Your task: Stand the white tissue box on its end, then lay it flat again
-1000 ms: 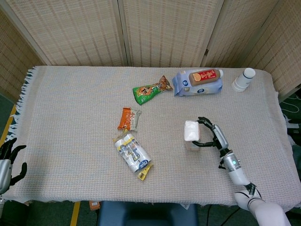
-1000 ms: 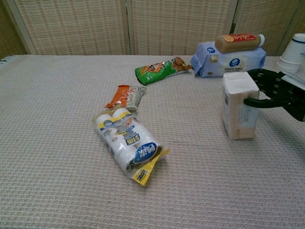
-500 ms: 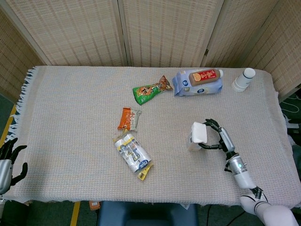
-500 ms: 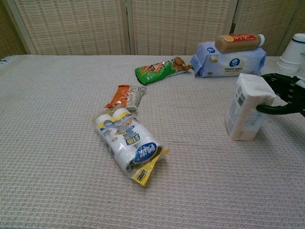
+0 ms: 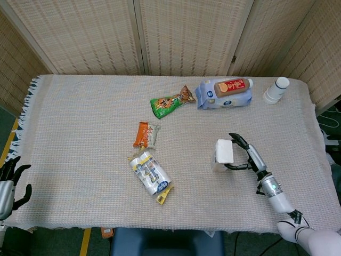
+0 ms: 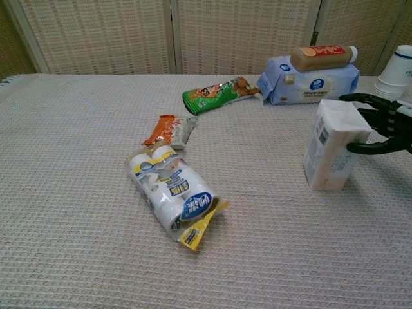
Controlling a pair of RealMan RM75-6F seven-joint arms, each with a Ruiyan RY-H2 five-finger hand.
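The white tissue box [image 5: 222,153] [image 6: 331,148] stands on its lower end at the right of the table, upright. My right hand [image 5: 246,154] [image 6: 380,125] holds the box's upper end, thumb against the near side and fingers reaching over the top. My left hand [image 5: 9,178] hangs off the table's left front corner, fingers spread, holding nothing.
A pack of tissue rolls [image 6: 170,193] lies at centre front, an orange snack packet [image 6: 168,131] behind it, a green snack bag [image 6: 215,94] further back. A blue wipes pack [image 6: 309,84] with a bottle [image 6: 322,56] on top and stacked paper cups [image 6: 398,74] sit at the back right.
One second ago the box leaned to the left; my right hand has set it upright. Since half a second ago the fingers over the top have straightened a little.
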